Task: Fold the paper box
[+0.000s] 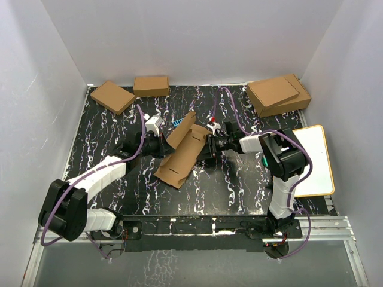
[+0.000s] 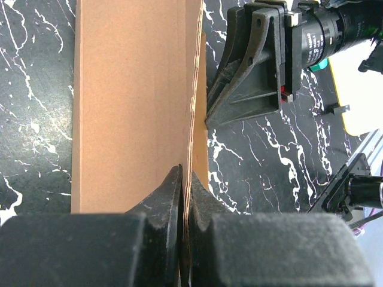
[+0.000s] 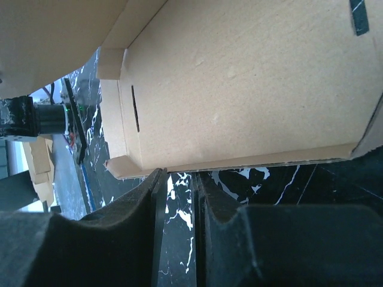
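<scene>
One camera looks down from above and behind at the whole worktop (image 1: 227, 185); both wrist cameras sit close, sharing the cardboard sheet (image 1: 182, 152).

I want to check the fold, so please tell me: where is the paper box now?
In the top view the paper box lies mid-table, between the left gripper, which pinches its edge, and the right gripper.

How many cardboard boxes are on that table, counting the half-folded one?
5. The half-folded paper box lies mid-table; two small closed boxes sit at the far left; two larger boxes are stacked at the far right. None seems hidden.
</scene>
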Robot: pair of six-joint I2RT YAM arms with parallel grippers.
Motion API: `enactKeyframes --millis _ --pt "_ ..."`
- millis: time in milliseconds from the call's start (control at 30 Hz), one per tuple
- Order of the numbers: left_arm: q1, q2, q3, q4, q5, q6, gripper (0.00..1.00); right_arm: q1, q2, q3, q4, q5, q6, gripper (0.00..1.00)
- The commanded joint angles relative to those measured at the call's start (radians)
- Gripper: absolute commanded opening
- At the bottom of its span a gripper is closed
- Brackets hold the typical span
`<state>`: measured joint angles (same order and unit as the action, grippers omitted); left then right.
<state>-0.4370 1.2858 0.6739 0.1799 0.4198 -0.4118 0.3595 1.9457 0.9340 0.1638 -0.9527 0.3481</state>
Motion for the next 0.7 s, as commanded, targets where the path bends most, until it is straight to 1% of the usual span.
enactKeyframes --millis 0,300,500,600,667 --pt "-0.011 -0.011 0.032 -0.004 0.065 -0.013 0.0 0.013 0.015 0.029 0.001 0.074 -0.005 0.26" --pt "-0.011 -0.011 0.034 0.023 0.092 -0.029 0.0 0.014 -0.003 0.023 0.036 -0.002 -0.004 0.29" --pt "-0.011 -0.021 0.033 0.047 0.112 -0.051 0.0 0.015 -0.012 0.034 0.012 -0.035 -0.041 0.32" --pt "-0.011 -0.036 0.038 0.03 0.102 -0.042 0.0 0.015 -0.026 0.058 -0.055 -0.035 -0.126 0.33" --pt "-0.012 -0.044 0.05 -0.016 0.074 -0.016 0.0 0.012 -0.035 0.105 -0.208 -0.004 -0.281 0.37"
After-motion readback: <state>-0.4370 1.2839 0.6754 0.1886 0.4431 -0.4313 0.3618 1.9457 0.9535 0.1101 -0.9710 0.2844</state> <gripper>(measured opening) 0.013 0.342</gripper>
